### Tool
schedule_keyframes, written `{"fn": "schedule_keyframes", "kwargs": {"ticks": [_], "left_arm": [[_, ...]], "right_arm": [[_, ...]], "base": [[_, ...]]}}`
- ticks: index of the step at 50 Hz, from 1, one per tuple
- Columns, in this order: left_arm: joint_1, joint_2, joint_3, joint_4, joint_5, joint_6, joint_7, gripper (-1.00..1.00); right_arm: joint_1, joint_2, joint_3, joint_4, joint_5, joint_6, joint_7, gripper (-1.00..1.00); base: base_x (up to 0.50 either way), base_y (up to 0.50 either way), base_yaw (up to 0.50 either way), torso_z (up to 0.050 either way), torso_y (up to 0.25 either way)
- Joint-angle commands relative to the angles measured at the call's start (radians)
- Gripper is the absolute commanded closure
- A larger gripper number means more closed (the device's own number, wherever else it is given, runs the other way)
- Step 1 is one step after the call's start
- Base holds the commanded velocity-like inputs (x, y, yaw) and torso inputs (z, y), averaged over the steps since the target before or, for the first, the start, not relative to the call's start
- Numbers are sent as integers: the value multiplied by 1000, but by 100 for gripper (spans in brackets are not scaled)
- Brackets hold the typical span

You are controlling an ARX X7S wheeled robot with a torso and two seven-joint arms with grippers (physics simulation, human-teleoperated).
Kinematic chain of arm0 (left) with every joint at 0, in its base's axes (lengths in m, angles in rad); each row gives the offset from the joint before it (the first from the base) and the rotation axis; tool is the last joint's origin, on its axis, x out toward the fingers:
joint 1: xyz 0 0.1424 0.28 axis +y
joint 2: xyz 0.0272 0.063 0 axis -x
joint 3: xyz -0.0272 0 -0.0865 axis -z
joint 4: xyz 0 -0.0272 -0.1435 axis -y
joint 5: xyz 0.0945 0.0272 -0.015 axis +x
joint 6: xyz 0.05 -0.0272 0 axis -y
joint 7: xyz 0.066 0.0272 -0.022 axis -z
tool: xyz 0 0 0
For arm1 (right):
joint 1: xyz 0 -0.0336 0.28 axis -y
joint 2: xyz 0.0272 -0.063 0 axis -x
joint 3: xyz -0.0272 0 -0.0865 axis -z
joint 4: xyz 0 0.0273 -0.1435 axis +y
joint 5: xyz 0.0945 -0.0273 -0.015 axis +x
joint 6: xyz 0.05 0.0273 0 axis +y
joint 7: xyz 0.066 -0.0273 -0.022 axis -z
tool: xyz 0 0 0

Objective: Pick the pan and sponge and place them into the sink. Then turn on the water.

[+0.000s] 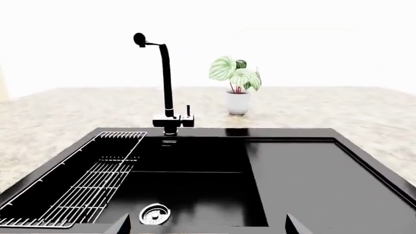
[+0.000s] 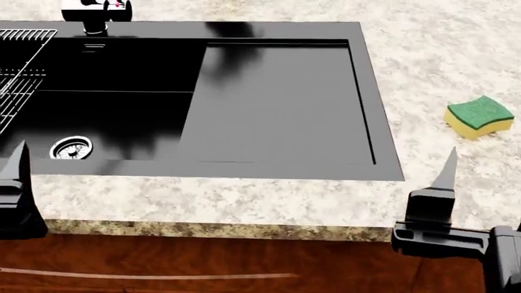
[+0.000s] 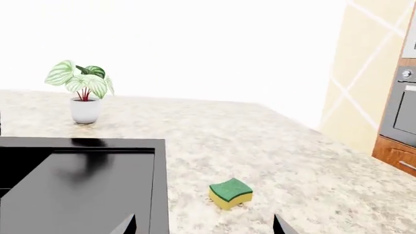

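Both of my grippers hang released and empty at the counter's front edge: my left gripper [image 2: 14, 189] shows only one dark finger at the head view's nine o'clock margin, and its wrist view shows two fingertips [image 1: 120, 225] spread wide over the basin. Ahead of it the sink [image 2: 382, 122] lies open, with the wire rack [image 2: 21, 73] at its far left, the round drain [image 2: 72, 147] near my left finger, and the flat draining ledge [image 2: 277, 101] bare toward three o'clock. Only the faucet [image 1: 165, 83] base shows in the head view, cut off at eleven o'clock. My right gripper [image 2: 446, 195] sits off the sink's front right corner, fingers parted. From it, the sponge [image 2: 479, 116] rests on the speckled counter [image 2: 440, 49] at about one o'clock, apart from my fingertips and just beyond the sink's right rim. A potted plant [image 3: 83, 92] stands behind the ledge.
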Motion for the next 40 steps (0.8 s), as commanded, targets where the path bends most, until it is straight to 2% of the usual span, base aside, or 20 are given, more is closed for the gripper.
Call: {"fn": "schedule_keyframes", "kwargs": {"ticks": [1,8,18,31,40], "left_arm": [[-33,-77,-64,-23,-254,-20,-148,-100],[-59,-100,-57,-36,-360,-10,-233,-100],[-42,-95,-19,-29,-299,22,-201,-100],[-22,-114,-11,-22,-334,51,-223,-100],[-7,-125,-8,-20,-327,72,-213,-100]], "right_arm": [[-30,97,133,-22,230,41,132,-100],[-39,93,187,-17,294,43,144,-100],[-69,104,234,-11,352,15,141,-100],[-79,124,218,-4,387,-4,163,-100],[-83,128,210,3,407,-16,184,-100]], "base": [[484,152,0,0,0],[496,150,0,0,0],[470,132,0,0,0],[459,9,0,0,1],[299,-84,0,0,0]]}}
